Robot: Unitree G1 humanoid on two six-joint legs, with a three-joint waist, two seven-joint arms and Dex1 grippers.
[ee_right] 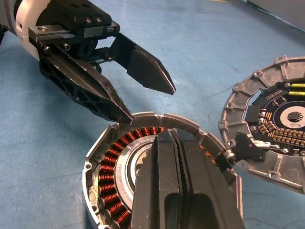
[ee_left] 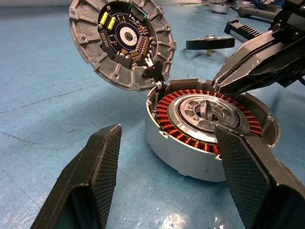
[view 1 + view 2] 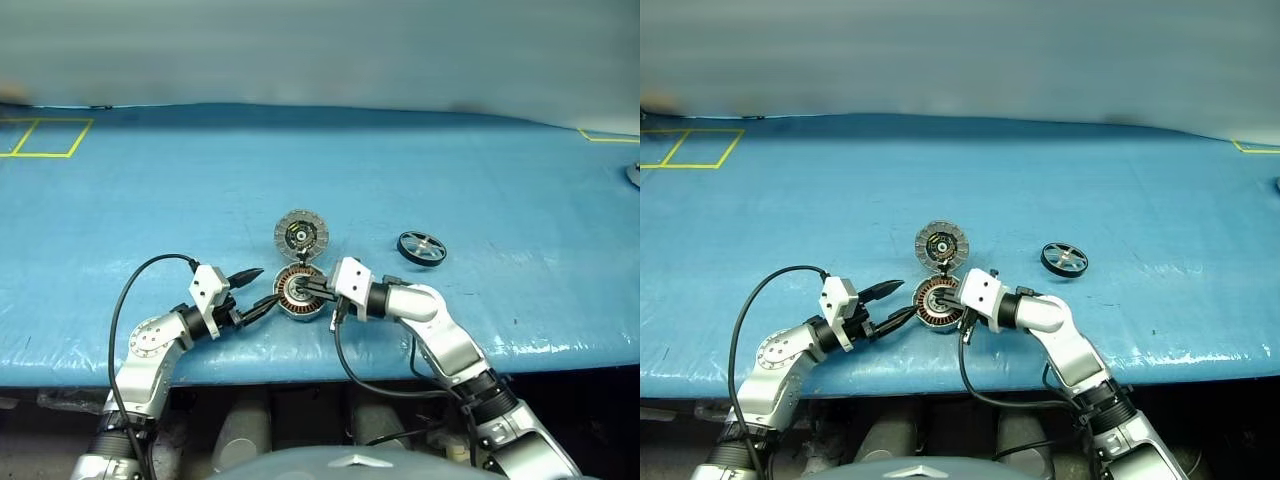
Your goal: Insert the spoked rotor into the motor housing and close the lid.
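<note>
No legible markings. Right gripper (image 3: pixel 303 290) pinched closed over motor housing (image 2: pixel 205 138); left gripper (image 3: pixel 259 288) spread wide beside it, lid (image 3: pixel 301 236) open.

lid (image 3: pixel 301 236) lies just behind the motor housing (image 3: pixel 300 293) (joined), spoked rotor (image 3: pixel 421 247) apart, right.

Head cameras look down from afar; wrist cameras closely share the motor housing (image 2: pixel 209 138).

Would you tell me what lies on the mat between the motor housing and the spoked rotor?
Nothing: in the head view, bare blue mat separates the motor housing from the spoked rotor.
</note>
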